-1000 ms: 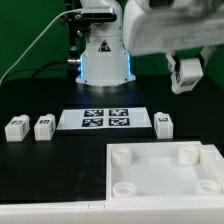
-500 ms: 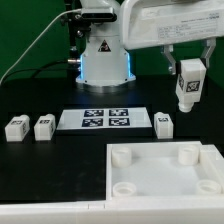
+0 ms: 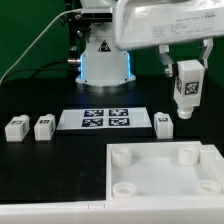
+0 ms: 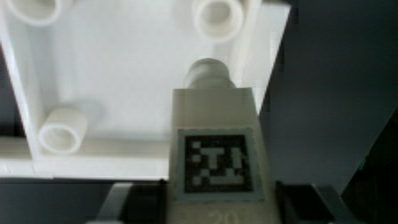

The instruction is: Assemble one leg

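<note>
Above the counter (image 3: 40, 170): the pincer (image 3: 187, 72) hangs in the air on the exterior view's right.
Pincer: closed on one leg (image 3: 186, 92), squeezing it from both sides.
Leg: held up in the air, standing straight, touching nothing else. Its black-and-white tag faces the wrist view (image 4: 217, 140).
Tray (image 3: 160, 172): lies flat on the counter, near the held leg and lower down. None of its corner holes (image 3: 188, 153) has a leg in it.
Loose legs (image 3: 15, 127) (image 3: 43, 127) (image 3: 163, 122): three lie on the counter, beside the marker board (image 3: 107, 120).
Step now: I think the leg is being carried to the tray.
Next move: line the leg up over one corner hole, keep it straight, then go down slowly.
</note>
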Tool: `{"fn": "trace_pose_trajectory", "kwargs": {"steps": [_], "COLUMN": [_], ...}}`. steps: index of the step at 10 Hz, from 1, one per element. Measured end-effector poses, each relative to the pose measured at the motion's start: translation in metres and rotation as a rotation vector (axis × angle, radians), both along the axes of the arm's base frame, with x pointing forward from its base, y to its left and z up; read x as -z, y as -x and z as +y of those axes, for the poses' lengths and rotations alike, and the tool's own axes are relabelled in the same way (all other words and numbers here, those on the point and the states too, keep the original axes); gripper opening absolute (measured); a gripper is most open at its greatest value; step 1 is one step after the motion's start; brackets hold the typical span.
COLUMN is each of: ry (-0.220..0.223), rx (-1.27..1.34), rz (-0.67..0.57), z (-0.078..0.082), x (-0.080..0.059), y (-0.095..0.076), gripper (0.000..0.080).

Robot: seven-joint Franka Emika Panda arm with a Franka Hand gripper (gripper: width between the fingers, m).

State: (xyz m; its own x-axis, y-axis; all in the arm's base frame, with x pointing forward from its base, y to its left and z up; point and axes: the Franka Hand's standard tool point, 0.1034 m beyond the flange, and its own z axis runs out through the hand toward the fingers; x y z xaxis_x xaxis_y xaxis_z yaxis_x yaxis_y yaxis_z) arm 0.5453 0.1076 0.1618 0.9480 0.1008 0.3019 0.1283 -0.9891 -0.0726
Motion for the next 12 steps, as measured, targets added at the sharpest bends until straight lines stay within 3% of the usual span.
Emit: {"fn": "trace_pose_trajectory", "kwargs": {"steps": [3,8,12], "ry": [-0.027,-0.027,-0.048], "rx": [-0.005,-0.005,0.011], "rz": [-0.049,-0.047,-0.103], "z": [0.009,0.009,0.012], "x": [0.009,0.012,0.035], "y": [-0.033,-0.032,-0.057], "gripper": [0.0293,0.0293,0.0293]}}
